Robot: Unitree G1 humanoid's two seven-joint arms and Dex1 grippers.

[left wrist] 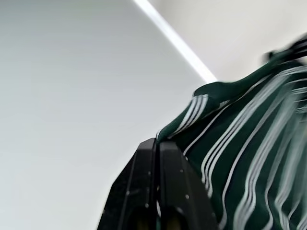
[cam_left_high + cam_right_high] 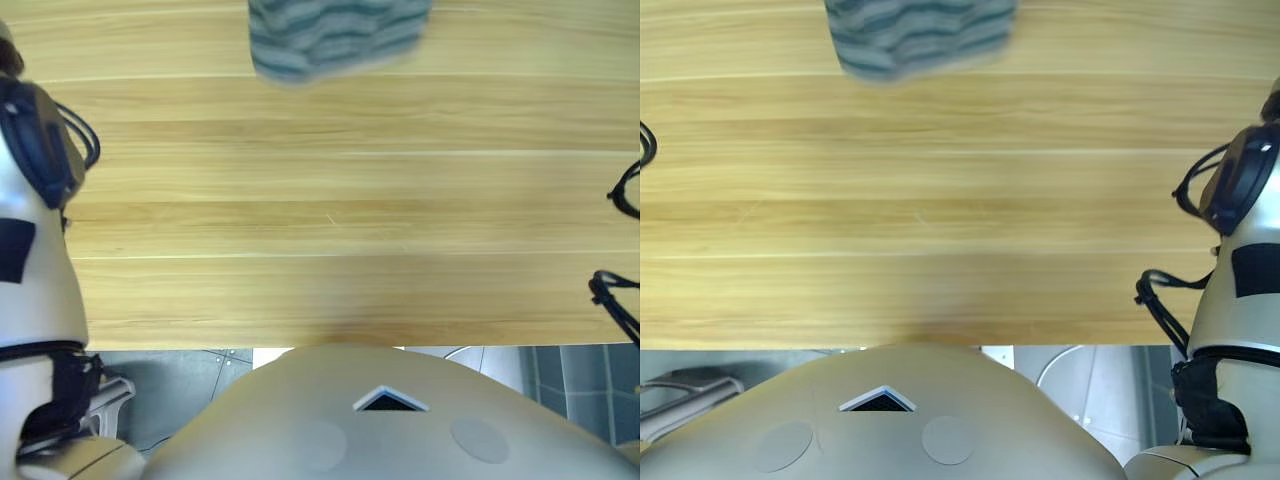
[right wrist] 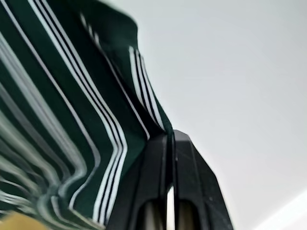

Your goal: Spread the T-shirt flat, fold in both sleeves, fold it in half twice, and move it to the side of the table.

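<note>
A dark green T-shirt with thin white stripes hangs in the air, lifted off the wooden table [image 2: 330, 210]. Its lower hem [image 2: 335, 40] dangles above the far middle of the table, blurred. In the left wrist view my left gripper [image 1: 157, 143] is shut on an edge of the T-shirt [image 1: 240, 143], with the cloth spreading away from the black fingers [image 1: 177, 187]. In the right wrist view my right gripper [image 3: 170, 136] is likewise shut on another edge of the T-shirt [image 3: 62, 110]. Both wrist views look up towards a pale ceiling.
The table's near edge [image 2: 330, 345] runs just in front of me, with tiled floor below it. A chair or stand [image 2: 690, 390] shows under the table at the near left. A ceiling light strip [image 1: 175, 40] crosses overhead.
</note>
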